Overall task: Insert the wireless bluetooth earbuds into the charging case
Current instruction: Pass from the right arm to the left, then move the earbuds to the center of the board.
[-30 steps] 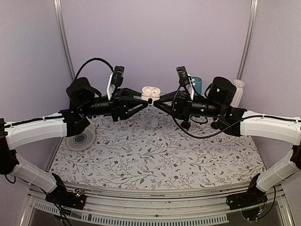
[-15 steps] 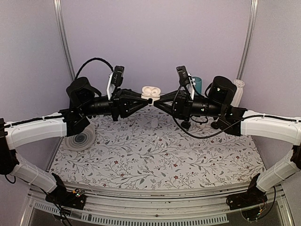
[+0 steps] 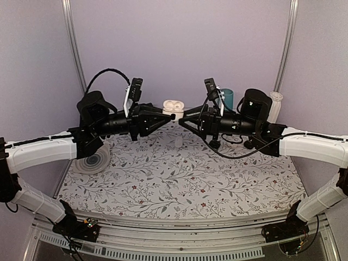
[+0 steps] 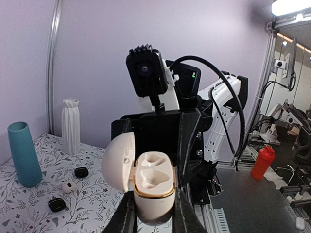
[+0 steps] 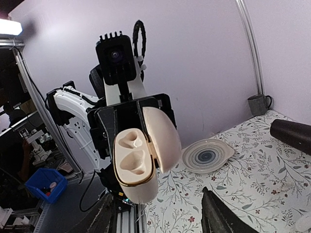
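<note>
The white charging case (image 4: 153, 184) hangs in the air above the back of the table, its lid swung open and both inner wells empty. My left gripper (image 4: 154, 214) is shut on its lower body. From above, the case (image 3: 174, 106) sits at the tip of the left gripper (image 3: 169, 115). My right gripper (image 3: 182, 116) faces it, open, fingers apart from the case (image 5: 138, 167); its jaws (image 5: 160, 221) stand wide below it. Two small black round pieces (image 4: 81, 172) (image 4: 57, 204) lie on the table; I cannot tell whether they are the earbuds.
A teal cup (image 4: 23, 153) and a white ribbed vase (image 4: 71, 126) stand at the back right. A tiny white piece (image 4: 68, 186) lies between the black pieces. A striped plate (image 3: 92, 161) sits at the left, and a grey mug (image 5: 257, 104) stands by the wall.
The left gripper closed on the case. The right gripper's jaws spread and let go of it. The case has stayed in place between the two arms.
</note>
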`<state>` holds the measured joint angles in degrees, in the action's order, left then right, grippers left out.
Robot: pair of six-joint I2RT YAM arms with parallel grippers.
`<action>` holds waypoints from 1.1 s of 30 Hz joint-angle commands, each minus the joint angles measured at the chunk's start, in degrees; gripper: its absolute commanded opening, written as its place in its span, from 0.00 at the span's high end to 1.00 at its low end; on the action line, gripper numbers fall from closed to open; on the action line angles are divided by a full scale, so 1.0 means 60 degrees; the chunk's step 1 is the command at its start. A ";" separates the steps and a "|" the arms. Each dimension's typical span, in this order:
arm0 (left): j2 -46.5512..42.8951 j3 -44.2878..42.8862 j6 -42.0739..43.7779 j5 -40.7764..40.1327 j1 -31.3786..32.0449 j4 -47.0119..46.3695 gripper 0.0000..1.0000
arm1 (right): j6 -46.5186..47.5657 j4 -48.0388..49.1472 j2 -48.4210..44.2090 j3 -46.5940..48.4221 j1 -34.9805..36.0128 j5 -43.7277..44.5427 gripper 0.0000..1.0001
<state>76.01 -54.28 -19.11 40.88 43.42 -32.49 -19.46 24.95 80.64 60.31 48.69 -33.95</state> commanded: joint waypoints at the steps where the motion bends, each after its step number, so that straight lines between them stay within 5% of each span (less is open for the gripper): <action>1: -0.0409 0.0466 0.0171 -0.0571 -0.0333 -0.0247 1.00 | -0.0080 -0.0359 -0.0583 -0.0427 -0.0251 0.0540 0.39; 11: -0.0773 0.1260 0.0065 -0.1569 -0.1023 -0.0302 1.00 | -0.0365 -0.1508 -0.0229 -0.0482 -0.0620 0.2171 0.35; 26: -0.1035 0.1724 -0.0230 -0.1926 -0.1299 -0.0320 1.00 | -0.1106 -0.1331 0.1473 0.0494 -0.0782 0.1839 0.34; 33: -0.1893 0.1646 -0.0262 -0.3892 -0.1467 0.0786 1.00 | -0.1151 -0.2182 0.3855 0.2600 -0.0781 0.2825 0.37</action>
<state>68.71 -44.07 -20.40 26.15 35.92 -31.40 -25.63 15.29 95.66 68.29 44.12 -20.78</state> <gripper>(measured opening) 0.202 0.641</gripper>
